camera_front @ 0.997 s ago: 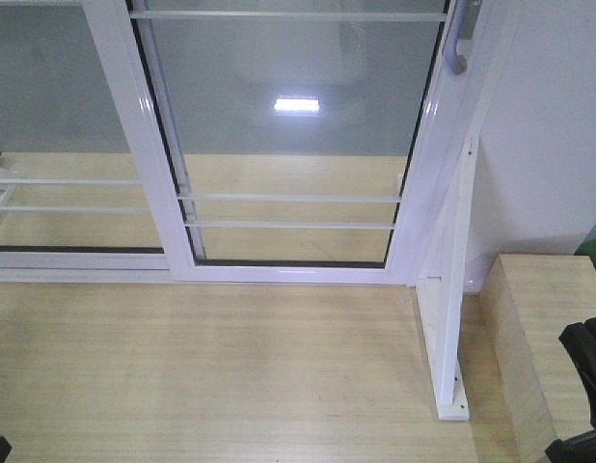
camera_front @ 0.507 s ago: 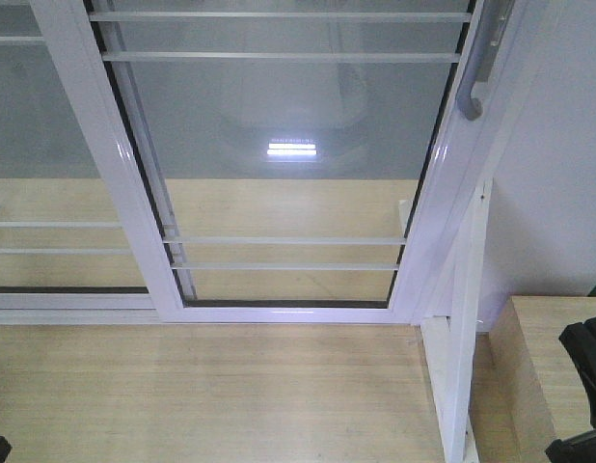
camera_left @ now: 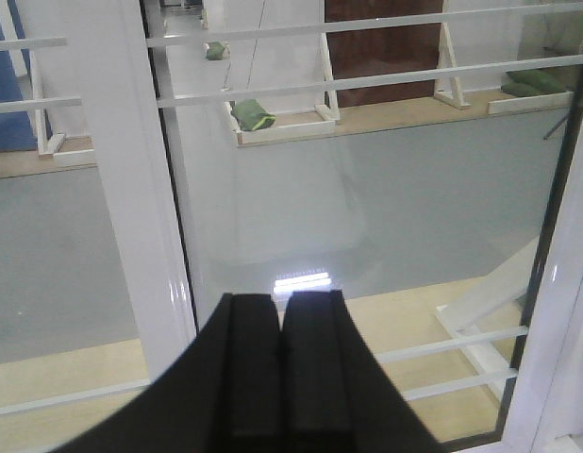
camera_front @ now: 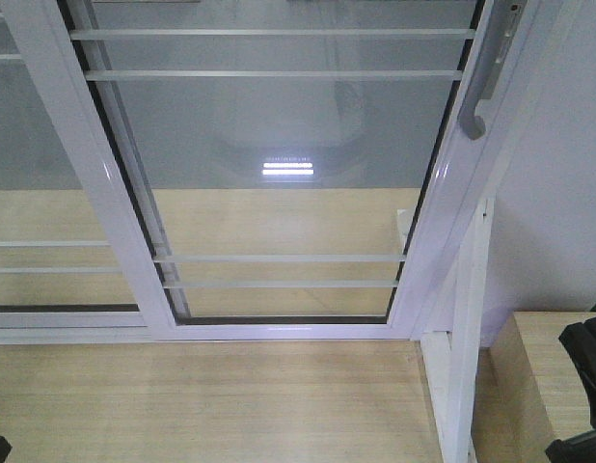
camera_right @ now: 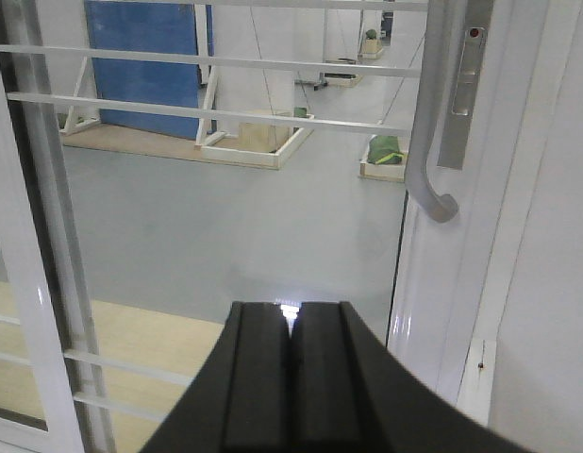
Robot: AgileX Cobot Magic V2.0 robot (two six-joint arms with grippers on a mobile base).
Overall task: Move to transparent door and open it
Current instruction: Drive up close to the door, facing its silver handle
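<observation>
Pale wooden floor [camera_front: 202, 405] runs up to the bottom track of the glass door [camera_front: 288, 174], which fills most of the front view. The door looks fully closed, its right upright standing against the outer frame beside the white wall. The curved grey handle [camera_front: 479, 92] sits high on that upright. A second glass panel [camera_front: 28, 203] without a handle overlaps the door on the left. A slanted white support post [camera_front: 462, 386] stands just to the right of the door's lower corner.

The approach seems nearly finished and the opening not yet begun. Neither arm touches the door. The left gripper [camera_left: 279, 307] points at the middle of the pane with its jaws pressed together and nothing between them. The right gripper [camera_right: 291, 316] also has its jaws together and empty. It sits lower than the handle [camera_right: 428, 123] and to its left, clearly apart from it.

The right arm looks better placed for the next move. It would need to rise and shift right, and its jaws would have to part enough to take the grey bar. They could then close around it and draw the door sideways to the left along its track. The support post is close by, so any swing to the right needs care.
</observation>
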